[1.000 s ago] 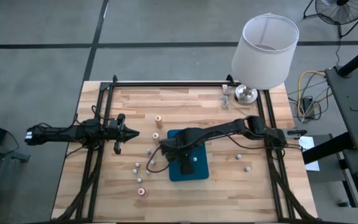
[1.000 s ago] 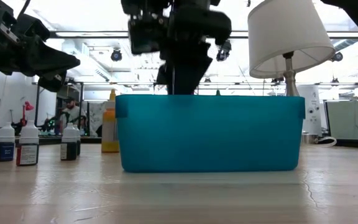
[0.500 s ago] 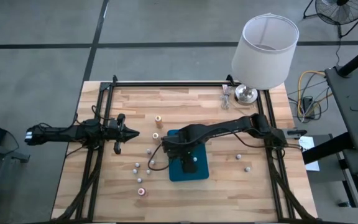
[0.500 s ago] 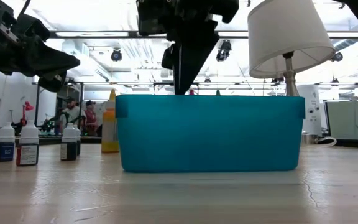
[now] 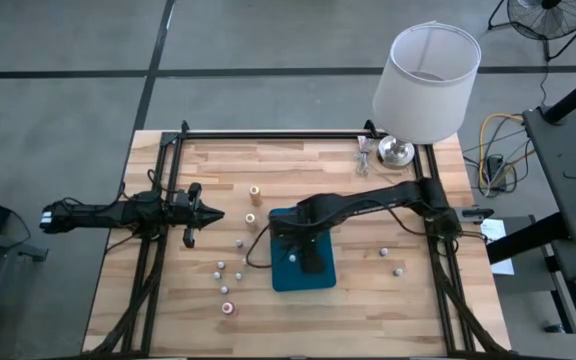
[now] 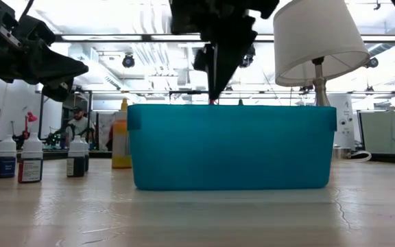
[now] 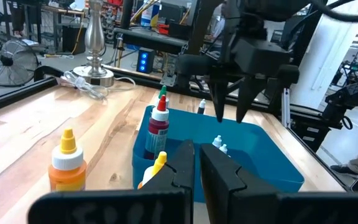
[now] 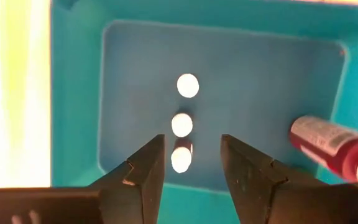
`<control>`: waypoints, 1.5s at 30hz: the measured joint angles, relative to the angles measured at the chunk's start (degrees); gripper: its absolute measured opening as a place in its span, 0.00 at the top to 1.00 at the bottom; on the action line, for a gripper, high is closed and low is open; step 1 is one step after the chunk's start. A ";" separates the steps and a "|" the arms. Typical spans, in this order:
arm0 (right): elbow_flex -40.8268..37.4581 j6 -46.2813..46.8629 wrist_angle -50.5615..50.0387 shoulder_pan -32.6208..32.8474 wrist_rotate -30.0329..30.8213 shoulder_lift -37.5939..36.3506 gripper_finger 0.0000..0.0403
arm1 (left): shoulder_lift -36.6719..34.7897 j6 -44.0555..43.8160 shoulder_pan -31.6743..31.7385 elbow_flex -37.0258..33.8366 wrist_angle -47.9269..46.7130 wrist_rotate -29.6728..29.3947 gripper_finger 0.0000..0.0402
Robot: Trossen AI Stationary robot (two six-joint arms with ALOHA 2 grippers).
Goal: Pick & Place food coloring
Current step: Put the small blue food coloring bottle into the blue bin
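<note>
Right gripper is hovering over the teal tray, pointing straight down into it, jaws standing apart with nothing between them. Right wrist view is showing three white caps in a row on the tray floor directly below the gap, plus one bottle with a magenta body leaning at the tray wall.

In the left wrist view, the bottle with a red cap and dark magenta fill is standing at the tray's near corner, a green-tipped one just behind it, and a yellow-tipped bottle is sitting just outside the tray wall. An orange bottle with a yellow nozzle is standing apart on the wood, toward the table's back edge.

The rest of the food coloring is scattered on the table: small whitish-capped bottles left of the tray toward the front edge, a pink-topped one nearest the front, two more right of the tray. Low view is showing them as tiny bottles with white caps and dark labelled bodies.

Left gripper is parked over the table's left side, jaws pressed together, empty.

A lamp is standing at the back right corner.
</note>
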 joint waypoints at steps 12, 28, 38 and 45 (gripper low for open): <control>-20.37 6.79 8.31 -0.87 0.04 -16.79 0.64 | 0.00 0.01 -0.01 0.02 -0.02 -0.01 1.00; -38.12 7.95 9.97 -0.61 0.08 -37.55 0.59 | 0.00 0.00 -0.02 0.02 0.00 -0.01 1.00; -44.65 4.21 8.83 1.28 -0.20 -43.70 0.49 | 0.00 0.00 -0.01 0.01 0.01 -0.01 1.00; -45.53 -0.17 5.62 2.68 -0.43 -46.21 0.44 | 0.00 0.01 -0.01 0.01 0.00 -0.01 1.00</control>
